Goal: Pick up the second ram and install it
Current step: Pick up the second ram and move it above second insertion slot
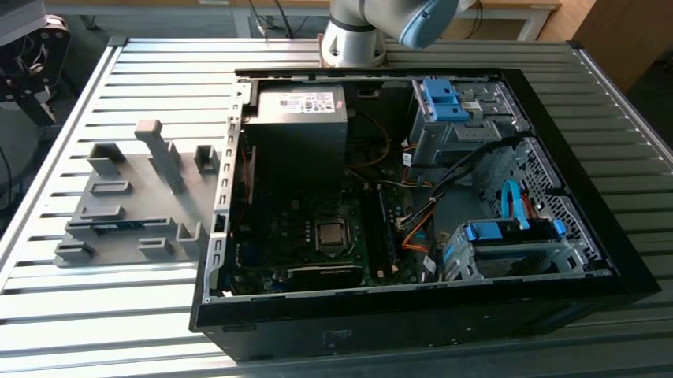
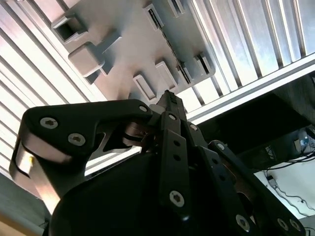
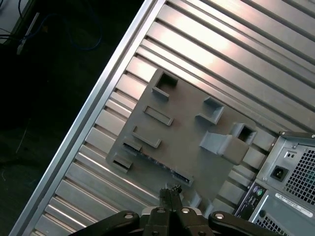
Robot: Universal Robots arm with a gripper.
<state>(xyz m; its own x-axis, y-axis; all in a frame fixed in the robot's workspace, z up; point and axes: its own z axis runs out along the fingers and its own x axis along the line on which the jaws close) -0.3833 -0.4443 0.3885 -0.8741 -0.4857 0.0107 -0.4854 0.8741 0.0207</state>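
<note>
The second ram [image 1: 118, 224] is a thin blue-green stick lying in a slot of the grey holder block [image 1: 142, 201], at the exterior view's left on the slatted table. In the first wrist view the ram [image 3: 155, 161] shows as a dark strip along the holder [image 3: 187, 132] edge. My gripper [image 3: 170, 189] hangs high above that edge, its fingers shut together with nothing between them. In the second wrist view the shut gripper [image 2: 170, 98] points down at the holder [image 2: 123, 54].
An open black computer case [image 1: 620, 260] lies at the exterior view's right of the holder, with the motherboard [image 1: 305, 228], power supply [image 1: 299, 106] and blue drive bays [image 1: 505, 232] exposed. Its rear panel [image 3: 290, 182] is close to the holder. The table edge [image 3: 98, 98] runs nearby.
</note>
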